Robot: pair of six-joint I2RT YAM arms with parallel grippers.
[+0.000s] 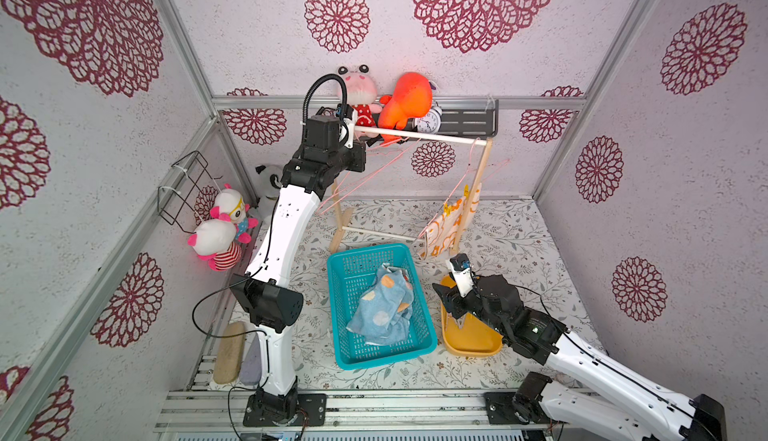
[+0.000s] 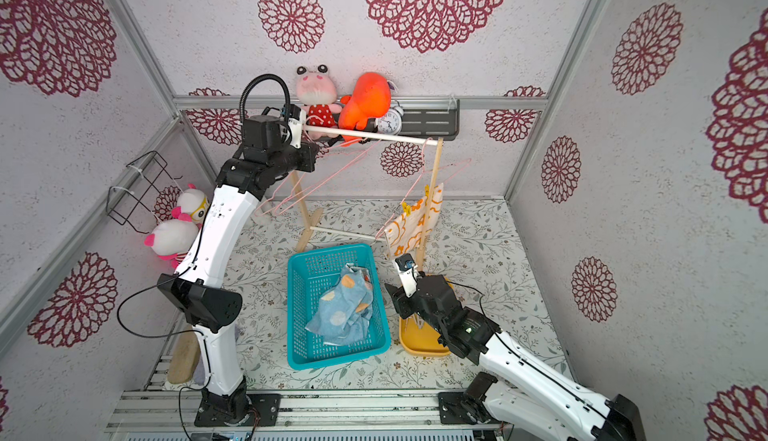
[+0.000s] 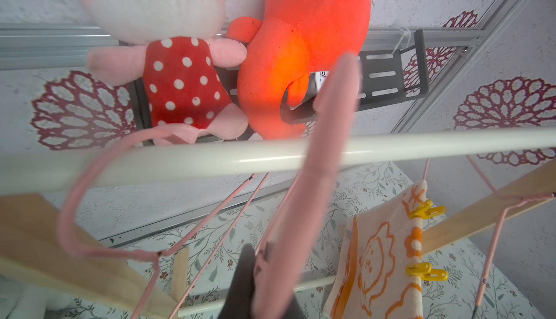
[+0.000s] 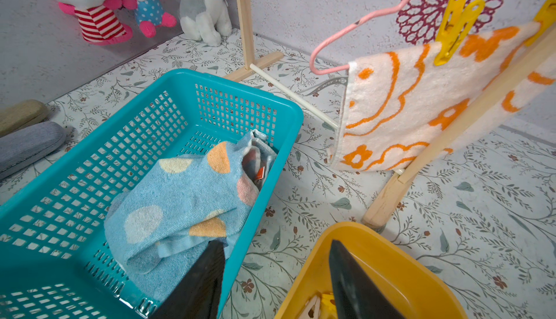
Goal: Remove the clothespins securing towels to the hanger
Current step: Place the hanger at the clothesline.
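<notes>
The job is close to done. The blue towel lies in the basket (image 4: pixel 234 83) in the middle of the bench. Some loose pins (image 4: pixel 316 307) lie in the yellow tub (image 4: pixel 406 275), just right of the basket.

One towel is left. The white towel (image 4: pixel 406 98) hangs on a pink hanger (image 4: pixel 331 43) at the right end of the rail (image 3: pixel 421 143), on the far side. Two yellow pins (image 3: pixel 424 209) clip its top edge to the hanger, one beside the other.

The right gripper (image 4: pixel 276 243) is well above the left edge of the tub. Its jaws are spread and nothing is between them. The left gripper (image 3: pixel 255 272) is up at the left end of the rail, pressed together on a bare hanger (image 3: pixel 331 122) that hooks over the rail.

So the step now looks like going for the next pin. The right gripper has to lift up and go far and right to the white towel. It should line up with the tail ends of one yellow pin and squeeze them so the pin opens. Then it can pull the pin off. The towel is soft and may swing, so a slow reach would help.
</notes>
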